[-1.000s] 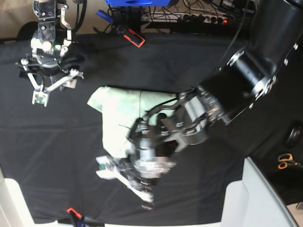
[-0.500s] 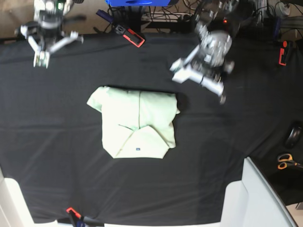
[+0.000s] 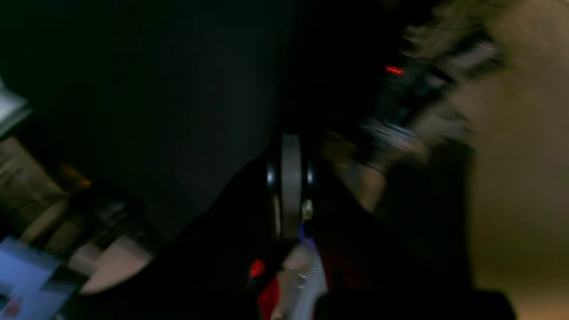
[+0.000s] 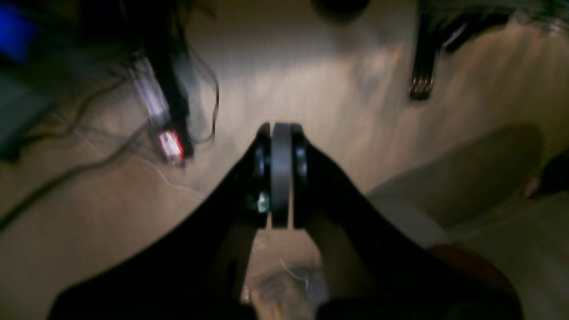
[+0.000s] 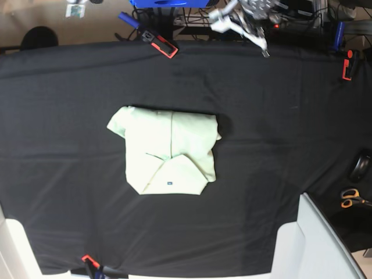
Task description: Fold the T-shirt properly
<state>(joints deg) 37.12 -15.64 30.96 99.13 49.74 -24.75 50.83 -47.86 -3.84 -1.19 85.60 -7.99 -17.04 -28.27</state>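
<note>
The pale mint-green T-shirt (image 5: pixel 168 152) lies folded into a compact shape in the middle of the black tablecloth (image 5: pixel 64 128). Its small dark label (image 5: pixel 168 183) faces up near the front fold. Neither gripper touches it. My left gripper (image 5: pixel 241 23) hangs over the table's far edge, right of centre. In the left wrist view its fingers (image 3: pixel 291 178) are pressed together with nothing between them. Only a scrap of my right gripper (image 5: pixel 77 7) shows at the top left edge of the base view. In the right wrist view its fingers (image 4: pixel 281 173) are shut and empty above the floor.
Red clamps (image 5: pixel 164 45) (image 5: pixel 347 64) pin the cloth at the far edge, and another clamp (image 5: pixel 90 261) holds the front edge. A white bin (image 5: pixel 317 244) stands at the front right, with orange-handled scissors (image 5: pixel 352 199) beside it. Cables and a blue box (image 5: pixel 168 3) lie beyond the table.
Both arms have pulled back from the table to its far edge. The left arm lifted off the shirt's front, leaving it folded. The right gripper went from open to shut.
</note>
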